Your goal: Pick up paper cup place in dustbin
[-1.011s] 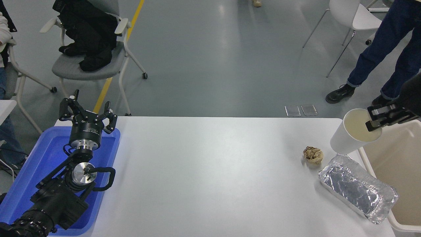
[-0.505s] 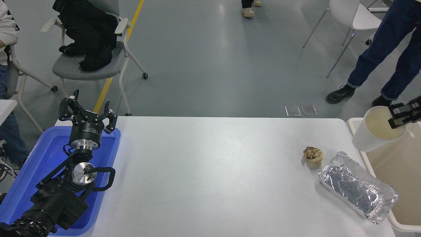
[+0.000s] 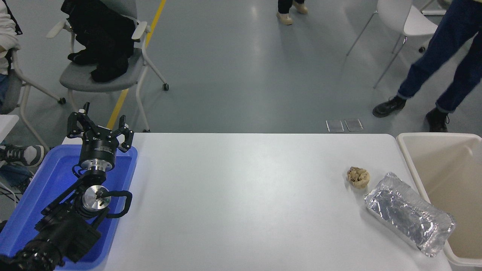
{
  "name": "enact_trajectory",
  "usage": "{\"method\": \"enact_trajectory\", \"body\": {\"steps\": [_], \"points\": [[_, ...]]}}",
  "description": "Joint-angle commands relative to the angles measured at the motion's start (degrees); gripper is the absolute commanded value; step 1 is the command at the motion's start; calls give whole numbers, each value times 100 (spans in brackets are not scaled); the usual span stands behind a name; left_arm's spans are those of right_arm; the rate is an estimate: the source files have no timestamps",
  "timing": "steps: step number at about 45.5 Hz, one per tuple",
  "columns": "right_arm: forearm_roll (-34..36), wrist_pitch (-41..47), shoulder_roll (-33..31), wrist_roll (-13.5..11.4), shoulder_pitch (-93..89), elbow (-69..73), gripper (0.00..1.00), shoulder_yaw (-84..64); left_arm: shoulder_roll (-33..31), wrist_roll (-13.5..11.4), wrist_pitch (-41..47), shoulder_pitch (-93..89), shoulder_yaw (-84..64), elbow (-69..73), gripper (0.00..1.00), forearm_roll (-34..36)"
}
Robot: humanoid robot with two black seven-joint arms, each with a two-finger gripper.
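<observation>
Dustbin (image 3: pixel 433 165) at table's right edge; left claw (image 3: pixel 99 130) parked over blue tray (image 3: pixel 34 195).

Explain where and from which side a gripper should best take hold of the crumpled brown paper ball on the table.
Grip the crumpled brown paper ball across its middle, probably from straight above. It is small, roundish and sits alone on the table, with open space on its left; the foil tray lies close on its right.

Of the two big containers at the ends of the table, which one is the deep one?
The beige plastic dustbin at the table's right end, with tall smooth walls; the blue plastic tray at the left end is shallow.
</observation>
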Motion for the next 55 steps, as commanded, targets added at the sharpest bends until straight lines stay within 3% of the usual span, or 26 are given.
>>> {"method": "enact_trajectory", "body": {"steps": [1,9,15,32,33,36,40,42,55], "points": [[-215,-1122,399,58,-3384,-2019,0,2401,0,-2,0,0,-1,-3,99,0],[75,-1765,1365,32,-4959,-3188,0,3263,0,-2,0,0,-1,-3,99,0],[804,-1774,1858,-3,-5434,-3708,0,3475,0,-2,0,0,-1,6,99,0],[1183,-1791,2061,-30,-5637,-3831,0,3712,0,-2,0,0,-1,-3,99,0],[1183,-1783,2061,-30,-5637,-3831,3,3730,0,-2,0,0,-1,6,99,0],[1192,-1783,2061,-30,-5637,-3831,47,3782,0,-2,0,-9,-1,6,99,0],[1192,-1783,2061,-30,-5654,-3822,75,3870,0,-2,0,-9,-1,-3,99,0],[1192,-1774,2061,-30,-5672,-3814,100,3879,0,-2,0,-9,-1,-3,99,0],[1280,-1748,2043,-21,-5558,-3612,100,3958,0,-2,0,-9,-1,-3,99,0]]}}
